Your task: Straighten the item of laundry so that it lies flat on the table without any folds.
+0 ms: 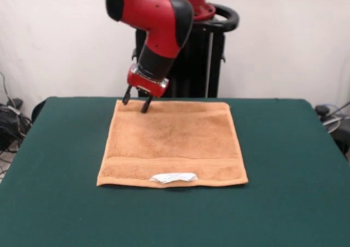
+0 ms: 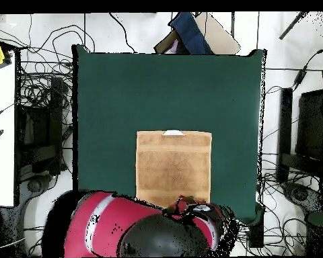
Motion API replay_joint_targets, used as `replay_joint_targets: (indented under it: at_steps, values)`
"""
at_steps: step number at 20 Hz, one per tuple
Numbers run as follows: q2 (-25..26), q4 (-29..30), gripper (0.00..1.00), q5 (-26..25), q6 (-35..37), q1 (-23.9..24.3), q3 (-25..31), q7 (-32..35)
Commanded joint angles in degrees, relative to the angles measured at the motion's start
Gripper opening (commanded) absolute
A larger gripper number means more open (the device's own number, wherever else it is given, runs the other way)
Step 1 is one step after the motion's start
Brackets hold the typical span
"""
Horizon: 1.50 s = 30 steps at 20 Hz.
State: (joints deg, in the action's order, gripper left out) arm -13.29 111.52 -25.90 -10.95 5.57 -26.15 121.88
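The orange-tan towel (image 1: 174, 143) lies spread on the green table (image 1: 295, 165), roughly square, with a woven band near its near hem and a white label (image 1: 173, 177) on that hem. In the overhead view the towel (image 2: 173, 168) shows flat, its label (image 2: 173, 133) at the top edge. My gripper (image 1: 136, 102) hangs at the towel's far left corner, fingers open, tips at or just above the cloth and holding nothing. In the overhead view the arm (image 2: 151, 228) hides the gripper and the towel's lower edge.
The robot's black pedestal (image 1: 191, 61) stands behind the table's far edge. Cables and gear lie on the floor around the table (image 2: 50, 121). A white bench (image 2: 1, 127) is at the overhead view's left.
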Motion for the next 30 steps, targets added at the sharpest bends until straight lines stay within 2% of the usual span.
replay_joint_targets:
  at_steps: [1, 6, 12, 16, 21, 25, 30]
  values:
    - [-13.5, 1.56, 1.0, -4.34, 6.95, 8.52, 23.07, 2.32]
    - [-20.34, 1.54, 1.0, -0.96, 13.32, 12.73, 32.5, 2.06]
    - [-25.24, 0.46, 1.0, 3.82, 20.94, 13.68, 36.98, 1.8]
    - [-25.57, -3.51, 1.0, 5.94, 21.83, 9.94, 34.57, 3.79]
    - [-27.85, -7.55, 1.0, 9.25, 30.0, 6.88, 33.65, 3.5]
    - [-28.44, -10.26, 1.0, 10.52, 33.51, 3.89, 31.86, 3.88]
    - [-31.99, -11.17, 1.0, 13.41, 40.92, 2.22, 31.77, 4.18]
